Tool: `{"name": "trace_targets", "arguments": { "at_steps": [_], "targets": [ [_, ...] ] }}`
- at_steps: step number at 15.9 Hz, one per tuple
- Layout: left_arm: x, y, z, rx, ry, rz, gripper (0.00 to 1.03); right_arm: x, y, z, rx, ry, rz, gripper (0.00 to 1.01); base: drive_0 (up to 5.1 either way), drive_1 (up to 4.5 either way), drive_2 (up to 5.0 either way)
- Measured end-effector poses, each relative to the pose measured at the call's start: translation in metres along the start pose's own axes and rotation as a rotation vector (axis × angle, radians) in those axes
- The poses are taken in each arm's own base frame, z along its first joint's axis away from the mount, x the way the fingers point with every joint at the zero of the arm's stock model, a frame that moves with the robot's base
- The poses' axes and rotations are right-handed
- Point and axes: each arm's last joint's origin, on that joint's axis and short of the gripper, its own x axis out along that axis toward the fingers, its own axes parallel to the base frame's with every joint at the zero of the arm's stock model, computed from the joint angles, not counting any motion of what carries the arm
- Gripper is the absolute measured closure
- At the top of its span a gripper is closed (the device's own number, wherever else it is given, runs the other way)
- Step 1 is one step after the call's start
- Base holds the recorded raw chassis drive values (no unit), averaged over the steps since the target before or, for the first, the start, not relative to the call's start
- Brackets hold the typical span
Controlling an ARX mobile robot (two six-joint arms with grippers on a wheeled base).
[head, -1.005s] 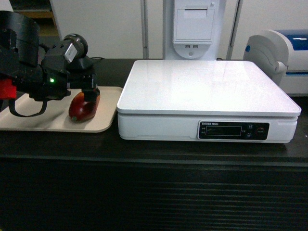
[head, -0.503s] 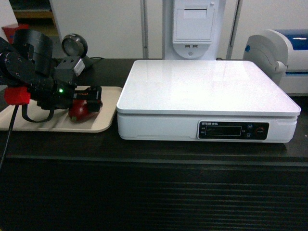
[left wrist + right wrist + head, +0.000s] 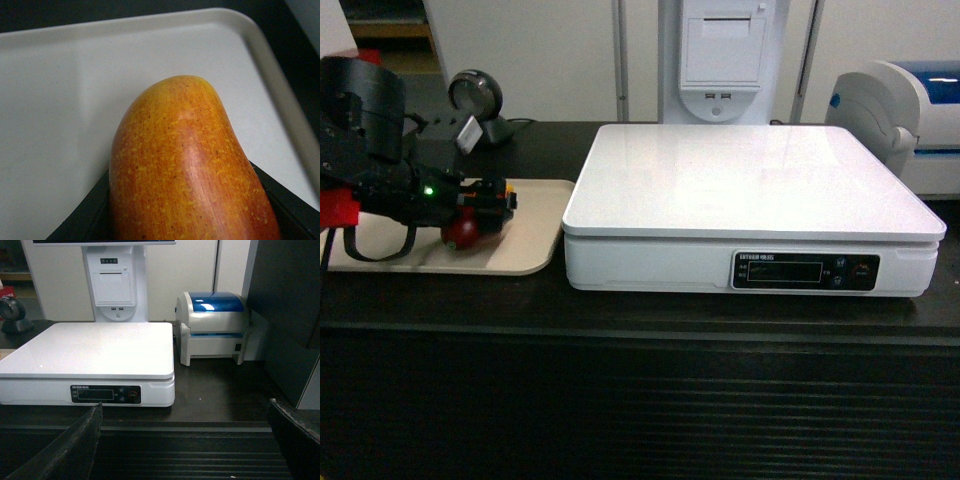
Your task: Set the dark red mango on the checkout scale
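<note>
Two grippers: the left [image 3: 485, 203] clamps the mango [image 3: 460, 230] on the tray [image 3: 535, 240], left of frame; the right's [image 3: 185, 440] fingers spread wide before the scale [image 3: 90, 355].

The setting is a shop checkout, or a mock-up of one. A black counter [image 3: 640, 330] with a horizontally ribbed front panel carries a white platform scale [image 3: 750, 200] with a digital display strip and buttons. Behind it stands a white terminal post with a built-in receipt printer [image 3: 723, 50]. To the right sits a white label printer with a blue lid [image 3: 215, 325], and to the left a small stand-mounted barcode scanner [image 3: 478, 100] beside a beige tray [image 3: 535, 240].
</note>
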Motion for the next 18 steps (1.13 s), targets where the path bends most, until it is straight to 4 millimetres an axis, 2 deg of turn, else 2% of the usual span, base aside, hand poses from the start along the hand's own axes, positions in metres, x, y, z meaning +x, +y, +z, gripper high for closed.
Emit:
{"name": "trace_targets", "arguments": {
  "at_steps": [4, 5, 8, 9, 10, 11, 12, 13, 18],
  "targets": [
    [-0.076, -0.017, 0.022, 0.042, -0.191, 0.021, 0.41, 0.0, 0.0, 0.0, 0.0, 0.0, 0.0, 0.03, 0.0, 0.0, 0.0],
    [-0.094, -0.026, 0.02, 0.053, -0.225, 0.017, 0.41, 0.0, 0.0, 0.0, 0.0, 0.0, 0.0, 0.03, 0.0, 0.0, 0.0],
    [-0.132, -0.041, -0.015, 0.032, -0.217, 0.022, 0.41, 0.0, 0.0, 0.0, 0.0, 0.0, 0.0, 0.03, 0.0, 0.0, 0.0],
    [-0.152, -0.045, -0.027, 0.017, -0.218, 0.046, 0.41, 0.0, 0.0, 0.0, 0.0, 0.0, 0.0, 0.03, 0.0, 0.0, 0.0],
    [-0.162, -0.047, -0.031, 0.009, -0.23, 0.052, 0.41, 0.0, 0.0, 0.0, 0.0, 0.0, 0.0, 0.03, 0.0, 0.0, 0.0],
    [-0.181, -0.05, -0.033, 0.002, -0.263, 0.064, 0.41, 0.0, 0.0, 0.0, 0.0, 0.0, 0.0, 0.03, 0.0, 0.0, 0.0],
    [-0.202, -0.053, -0.028, 0.004, -0.311, 0.076, 0.41, 0.0, 0.0, 0.0, 0.0, 0.0, 0.0, 0.03, 0.0, 0.0, 0.0],
    [-0.213, -0.055, -0.02, 0.008, -0.346, 0.095, 0.41, 0.0, 0.0, 0.0, 0.0, 0.0, 0.0, 0.03, 0.0, 0.0, 0.0],
    [-0.251, -0.078, 0.006, 0.044, -0.435, 0.07, 0.41, 0.0, 0.0, 0.0, 0.0, 0.0, 0.0, 0.03, 0.0, 0.0, 0.0]
  ]
}}
